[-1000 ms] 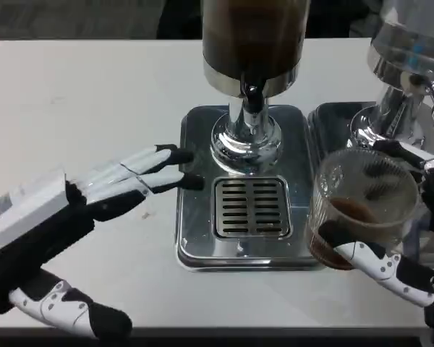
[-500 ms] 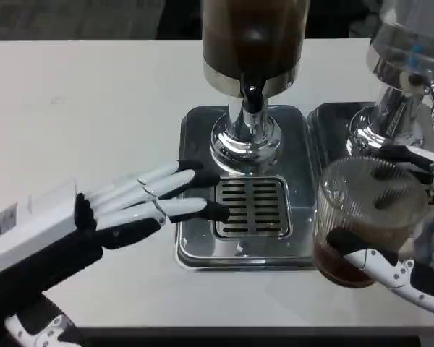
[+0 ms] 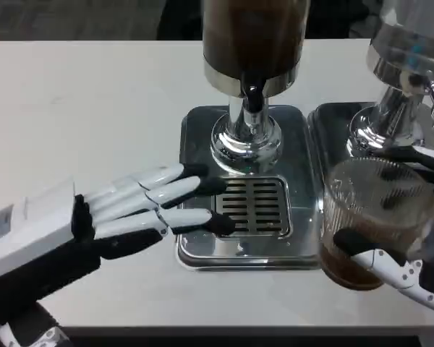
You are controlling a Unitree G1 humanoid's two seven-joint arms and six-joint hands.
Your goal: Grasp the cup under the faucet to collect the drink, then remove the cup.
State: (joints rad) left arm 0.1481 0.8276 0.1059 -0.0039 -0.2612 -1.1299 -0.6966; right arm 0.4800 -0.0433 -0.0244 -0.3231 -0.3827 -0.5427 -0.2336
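The white table (image 3: pixel 79 108) bears two steel drip trays (image 3: pixel 202 253) side by side.

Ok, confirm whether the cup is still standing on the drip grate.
No, the cup is held by the right hand, off beside the tray.

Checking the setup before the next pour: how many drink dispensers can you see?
2. The dark-drink dispenser stands at centre behind the drip grate; a second dispenser stands at the right edge, cut off by the frame.

A white desk (image 3: pixel 79 108) is filling the view, lying evenly lit, while a dim grey floor (image 3: pixel 65 18) is showing beyond its far edge.
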